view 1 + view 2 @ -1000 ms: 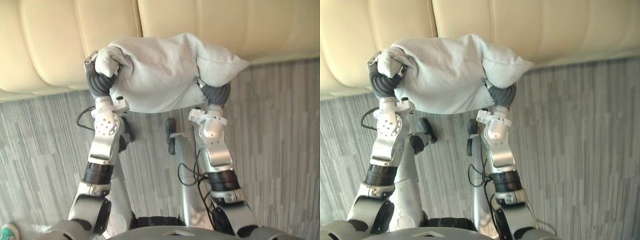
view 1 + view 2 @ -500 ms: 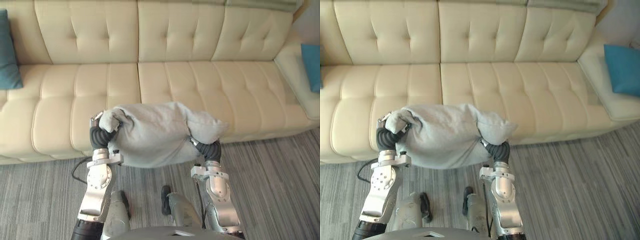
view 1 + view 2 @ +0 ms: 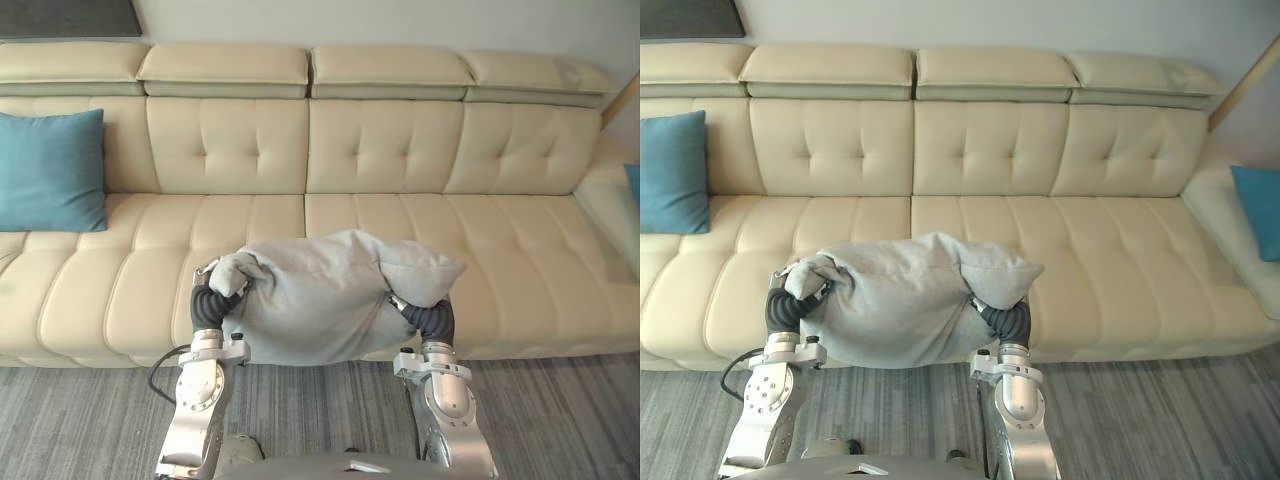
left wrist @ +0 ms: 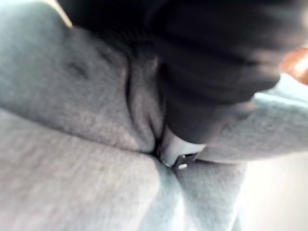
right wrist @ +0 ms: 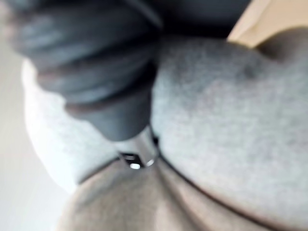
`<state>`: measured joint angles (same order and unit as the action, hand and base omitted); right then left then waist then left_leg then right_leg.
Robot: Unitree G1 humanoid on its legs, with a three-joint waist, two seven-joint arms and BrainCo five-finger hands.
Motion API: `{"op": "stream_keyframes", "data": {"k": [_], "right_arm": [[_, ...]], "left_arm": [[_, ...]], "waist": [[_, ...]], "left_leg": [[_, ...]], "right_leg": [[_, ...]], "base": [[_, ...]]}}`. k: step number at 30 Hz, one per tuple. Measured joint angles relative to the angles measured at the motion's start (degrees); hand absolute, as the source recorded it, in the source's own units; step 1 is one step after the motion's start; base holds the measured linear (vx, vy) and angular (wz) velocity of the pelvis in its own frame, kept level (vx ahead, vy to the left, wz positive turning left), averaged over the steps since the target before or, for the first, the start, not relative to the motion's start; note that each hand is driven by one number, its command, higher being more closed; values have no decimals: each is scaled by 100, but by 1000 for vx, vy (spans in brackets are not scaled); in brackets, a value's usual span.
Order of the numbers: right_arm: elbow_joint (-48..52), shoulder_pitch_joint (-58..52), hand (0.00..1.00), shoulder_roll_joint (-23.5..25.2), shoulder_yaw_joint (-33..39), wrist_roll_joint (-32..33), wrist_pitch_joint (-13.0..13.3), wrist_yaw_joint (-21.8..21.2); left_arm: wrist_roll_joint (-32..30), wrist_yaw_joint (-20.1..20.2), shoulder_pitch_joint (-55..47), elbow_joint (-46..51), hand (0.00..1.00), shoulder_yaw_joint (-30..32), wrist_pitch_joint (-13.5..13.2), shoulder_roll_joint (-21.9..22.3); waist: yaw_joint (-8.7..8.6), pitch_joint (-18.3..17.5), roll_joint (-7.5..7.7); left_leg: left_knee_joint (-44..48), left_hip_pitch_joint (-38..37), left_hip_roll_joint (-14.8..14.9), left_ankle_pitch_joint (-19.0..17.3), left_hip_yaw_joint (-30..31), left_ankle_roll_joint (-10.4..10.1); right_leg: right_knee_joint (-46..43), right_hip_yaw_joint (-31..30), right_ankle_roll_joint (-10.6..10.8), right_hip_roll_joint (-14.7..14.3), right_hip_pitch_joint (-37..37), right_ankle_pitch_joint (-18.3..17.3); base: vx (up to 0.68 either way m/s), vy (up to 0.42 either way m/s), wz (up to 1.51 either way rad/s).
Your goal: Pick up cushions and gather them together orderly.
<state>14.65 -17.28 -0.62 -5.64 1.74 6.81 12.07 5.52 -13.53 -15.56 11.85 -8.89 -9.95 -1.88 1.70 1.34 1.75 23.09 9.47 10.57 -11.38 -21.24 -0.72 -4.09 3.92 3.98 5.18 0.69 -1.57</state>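
A soft grey cushion [image 3: 320, 300] hangs in the air in front of the cream sofa [image 3: 400, 150], carried between my two hands. My left hand [image 3: 207, 305] grips its bunched left corner, and in the left wrist view a finger [image 4: 175, 149] digs into a fold of the grey fabric [image 4: 72, 144]. At the other side my right hand [image 3: 428, 320] pinches the cushion so that a corner bulges out above it; the right wrist view shows that hand [image 5: 96, 62] pressed deep into the cloth [image 5: 231, 134]. A teal cushion [image 3: 50, 170] leans upright at the sofa's left end.
A second teal cushion [image 3: 1260, 210] lies on the sofa's right wing. The sofa's seat [image 3: 520, 250] spreads wide behind the grey cushion. Grey striped carpet [image 3: 80, 420] runs along the sofa's front edge.
The camera has tilted up, bringing the sofa's back and both teal cushions into sight. Both hands keep the same hold on the grey cushion.
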Motion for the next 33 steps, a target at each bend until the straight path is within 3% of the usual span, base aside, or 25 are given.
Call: {"op": "stream_keyframes", "data": {"k": [4, 5, 8, 11, 12, 13, 14, 15, 17, 19, 20, 21, 23, 26, 30, 33], "right_arm": [[-246, 125, 100, 27, 1, 0, -17, -92], [-590, 273, 100, 20, 7, 0, -18, -109], [-1129, 351, 100, -10, 17, 1, -22, -126], [-1411, 465, 100, -102, 5, 0, -35, -198], [-1487, 537, 100, -103, -4, 0, -36, -220], [-1626, 674, 100, -131, -18, 2, -41, -223], [-1628, 754, 100, -141, -35, 2, -41, -224], [-1628, 805, 100, -158, -39, 2, -41, -227], [-1627, 971, 100, -239, -21, 5, -40, -260], [-1615, 973, 100, -252, 19, 4, -37, -297], [-1615, 953, 100, -357, 23, 5, -38, -301], [-1575, 944, 100, -543, 33, 9, -38, -305], [-1555, 936, 100, -610, 34, 11, -39, -312], [-1271, 698, 100, -632, 76, 14, -47, -313], [-393, 187, 100, -680, 153, 19, -42, -315], [-240, 126, 100, -668, 224, 18, -40, -306]], "left_arm": [[0, 61, -217, -110, 100, 34, 5, -94], [1, 95, -193, -295, 100, 66, 26, -137], [-2, 171, -207, -595, 100, 104, 185, -143], [-2, 174, -182, -664, 100, 167, 256, -133], [-3, 173, -146, -664, 100, 199, 257, -130], [-4, 166, -84, -666, 100, 222, 258, -151], [-3, 149, 24, -667, 100, 260, 258, -150], [-3, 147, 72, -668, 100, 282, 258, -152], [-3, 138, 208, -694, 100, 299, 254, -172], [-5, 142, 237, -726, 100, 277, 253, -235], [-5, 142, 262, -861, 100, 190, 253, -195], [-6, 147, 237, -879, 100, 123, 253, -110], [1, 153, 246, -875, 100, 103, 253, 2], [3, 182, 244, -859, 100, 98, 252, 147], [68, 328, 230, -782, 100, 97, 247, 215], [65, 403, 205, -663, 100, 99, 246, 313]], "waist": [[45, -91, 159], [12, -108, 204], [-80, -11, 260], [-142, 101, 185], [-152, 157, 157], [-220, 253, 56], [-180, 295, 74], [-164, 296, 72], [-235, 369, 22], [-333, 368, 147], [-372, 375, 35], [-363, 360, -233], [-312, 348, -409], [-278, 351, -429], [-218, 368, -427], [-187, 392, -403]], "left_leg": [[-13, -111, -14, -246, -198, -41], [65, -31, -20, -341, -228, -93], [219, -78, -199, -538, -23, -2], [377, -61, -195, -581, 97, 115], [358, -77, -197, -585, 136, 194], [294, -83, -191, -589, 244, 250], [234, -103, -188, -599, 269, 263], [187, -104, -189, -599, 291, 263], [15, -187, -234, -609, 440, 193], [-96, -359, -466, -637, 633, -27], [-73, -460, -437, -724, 850, -172], [-72, -464, -242, -789, 955, -278], [-26, -482, -16, -601, 1087, -488], [544, -348, 255, -427, 1190, -487], [2533, 350, 708, 411, 846, -204], [2261, 633, 706, -206, 681, -80]], "right_leg": [[93, -514, 29, -36, 150, -16], [-26, -612, 39, -45, 313, -112], [-1027, -696, 80, 56, 681, -589], [-2141, -435, 26, 99, 1134, -534], [-2476, -358, -100, 113, 1303, -469], [-2312, -269, -234, 78, 1379, -728], [-2138, -201, -243, 16, 1532, -786], [-1988, -145, -225, -34, 1652, -761], [-1154, -164, -116, -145, 1810, -353], [-729, -227, -83, -52, 1794, 211], [-971, -192, -121, -73, 1738, 419], [-1178, -6, -211, -204, 1773, 169], [-1383, 201, -330, -390, 1745, -42], [-1312, 461, -489, -538, 1456, -145], [-972, 532, -523, -496, 712, -430], [-717, 541, -516, -374, 491, -431]], "base": [[-85, 45, -59], [-88, 18, -47], [-61, 52, -13], [-4, 40, 13], [-8, 19, 19], [21, -19, 23], [44, -47, 22], [79, -87, 18], [115, -115, 42], [207, -175, 65], [346, -195, 55], [440, -216, 49], [423, -180, 19], [345, -157, 17], [251, -53, 10], [180, 90, 9]]}}
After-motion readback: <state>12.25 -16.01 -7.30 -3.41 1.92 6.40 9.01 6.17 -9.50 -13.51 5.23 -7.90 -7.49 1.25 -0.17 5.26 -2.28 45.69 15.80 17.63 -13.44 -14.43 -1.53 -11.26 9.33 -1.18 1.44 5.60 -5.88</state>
